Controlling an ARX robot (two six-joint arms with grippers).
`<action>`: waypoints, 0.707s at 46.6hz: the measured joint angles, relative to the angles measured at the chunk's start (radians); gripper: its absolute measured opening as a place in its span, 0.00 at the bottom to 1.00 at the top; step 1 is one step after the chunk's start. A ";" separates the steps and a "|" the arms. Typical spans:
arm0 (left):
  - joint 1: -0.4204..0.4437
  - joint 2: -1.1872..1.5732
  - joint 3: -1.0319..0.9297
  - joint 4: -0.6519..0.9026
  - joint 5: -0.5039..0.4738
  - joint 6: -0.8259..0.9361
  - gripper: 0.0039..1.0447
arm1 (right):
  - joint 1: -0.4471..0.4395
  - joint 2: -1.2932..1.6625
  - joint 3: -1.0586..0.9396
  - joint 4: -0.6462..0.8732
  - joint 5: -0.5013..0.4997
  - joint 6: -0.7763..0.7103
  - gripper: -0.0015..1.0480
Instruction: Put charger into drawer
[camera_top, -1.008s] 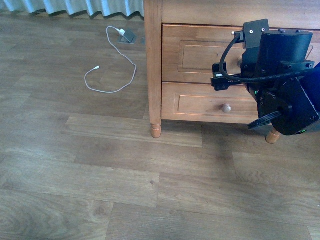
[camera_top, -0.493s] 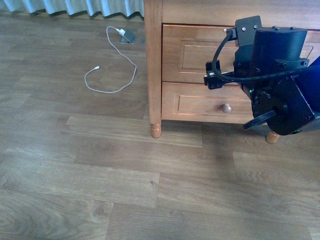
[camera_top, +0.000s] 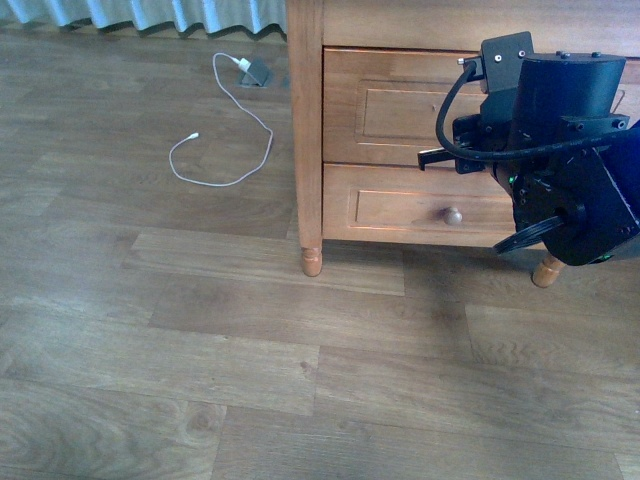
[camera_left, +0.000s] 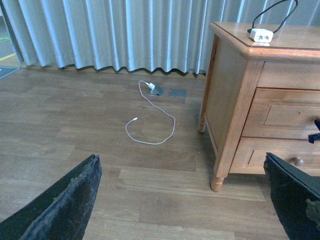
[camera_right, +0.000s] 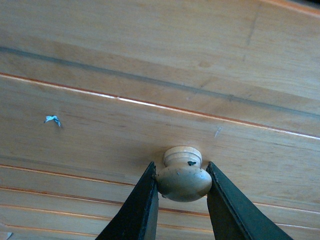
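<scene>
The charger (camera_left: 261, 35), a small white block with a black cable, lies on top of the wooden cabinet (camera_left: 227, 100) in the left wrist view; it is out of the front view. The drawer (camera_top: 385, 105) is the upper one, and its front looks shut. My right arm (camera_top: 560, 140) covers the drawer's right part. In the right wrist view my right gripper (camera_right: 181, 171) is shut on the round drawer knob (camera_right: 183, 182), one finger on each side. My left gripper (camera_left: 180, 200) hangs open over bare floor, left of the cabinet, holding nothing.
A thin white cable (camera_top: 225, 140) loops on the floor left of the cabinet, running to a floor socket (camera_top: 255, 72). The lower drawer has its own knob (camera_top: 453, 215). A cabinet leg (camera_top: 312, 262) stands on the wood floor. Curtains (camera_left: 125, 35) hang behind.
My right arm shifted a little left, then back right, staying at the upper drawer's front. The drawer front shows no clear movement.
</scene>
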 joint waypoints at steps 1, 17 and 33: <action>0.000 0.000 0.000 0.000 0.000 0.000 0.94 | -0.001 0.000 -0.002 0.002 -0.003 0.000 0.22; 0.000 0.000 0.000 0.000 0.000 0.000 0.94 | 0.003 -0.121 -0.269 0.116 -0.052 0.046 0.22; 0.000 0.000 0.000 0.000 0.000 0.000 0.94 | -0.008 -0.319 -0.740 0.317 -0.156 0.111 0.22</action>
